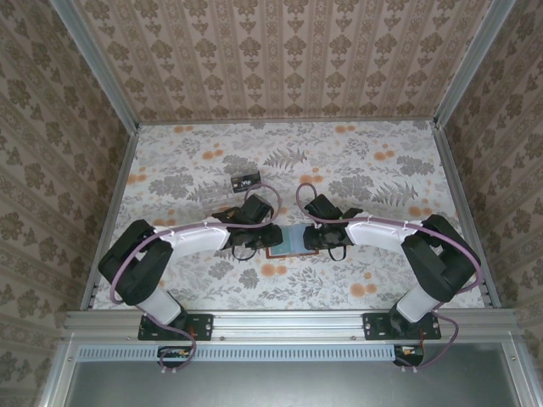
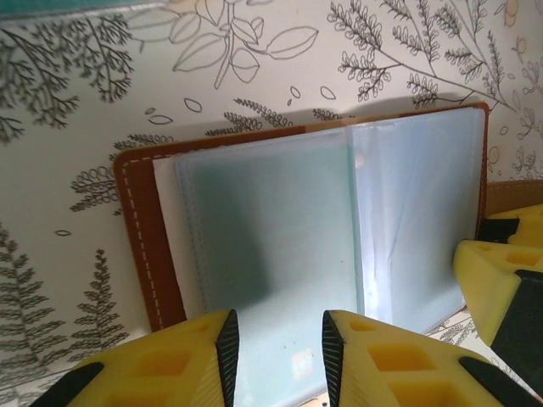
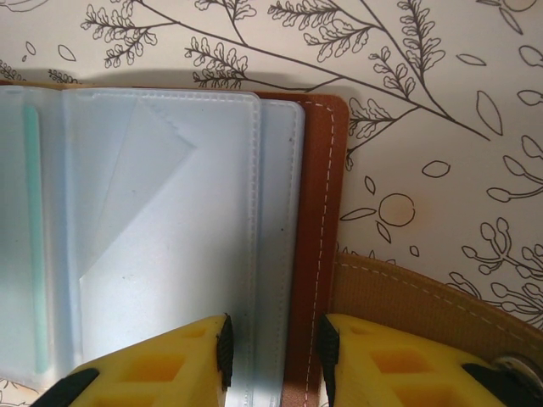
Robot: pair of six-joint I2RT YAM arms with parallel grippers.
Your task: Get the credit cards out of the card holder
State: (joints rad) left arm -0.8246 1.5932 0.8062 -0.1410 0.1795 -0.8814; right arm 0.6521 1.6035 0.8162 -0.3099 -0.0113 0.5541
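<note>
1. Left claw (image 2: 277, 349) hangs released, jaws apart, over the 9 o'clock half of the card holder (image 2: 280, 220); we cannot tell if it touches.
2. Our right claw (image 3: 273, 349), also released, straddles the holder's stitched brown edge at 3 o'clock.
3. We see the holder spread open, blue-grey lining up, on the surface (image 1: 365, 161).
4. Farther, at 11 o'clock from it, lies a small dark item (image 1: 246, 181).

You have a table (image 1: 356, 170) covered in a grey leaf and orange flower print. On its far half, left of centre, lies a small dark flat piece (image 1: 244, 181) with coloured marks. Patterned beige wallpaper (image 1: 280, 59) closes the left, far and right sides. A metal rail (image 1: 288, 322) runs along the near edge.
</note>
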